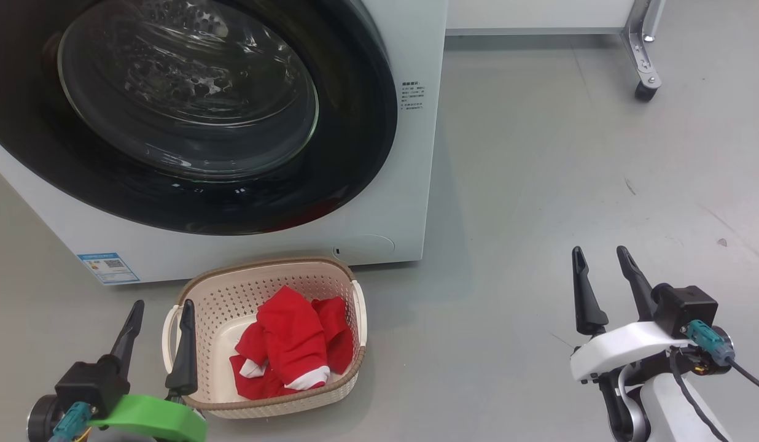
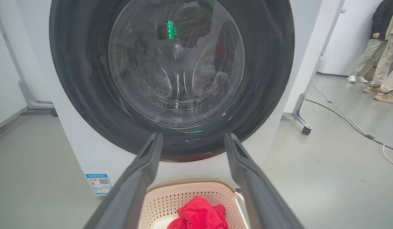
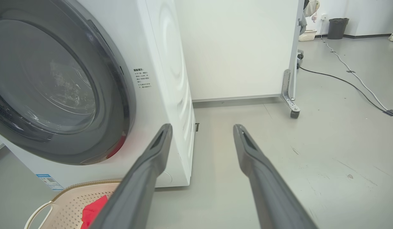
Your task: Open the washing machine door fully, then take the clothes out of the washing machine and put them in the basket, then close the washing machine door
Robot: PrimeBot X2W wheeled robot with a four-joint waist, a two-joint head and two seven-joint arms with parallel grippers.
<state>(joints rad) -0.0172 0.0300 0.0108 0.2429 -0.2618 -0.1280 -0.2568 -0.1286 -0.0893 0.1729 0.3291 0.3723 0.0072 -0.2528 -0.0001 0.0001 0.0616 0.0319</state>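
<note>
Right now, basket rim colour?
Brown, woven-look, on the cream basket; head view shows it best.

The head camera is looking steeply down at the washing machine and the basket on the floor before it. The left wrist camera is sitting low and close, squarely facing the washing machine door. The right wrist camera is looking low past the machine's right front corner. All three are sharing door and basket.

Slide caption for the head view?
Closed washing machine door, red clothes in the basket, left gripper and right gripper open and empty.
</note>
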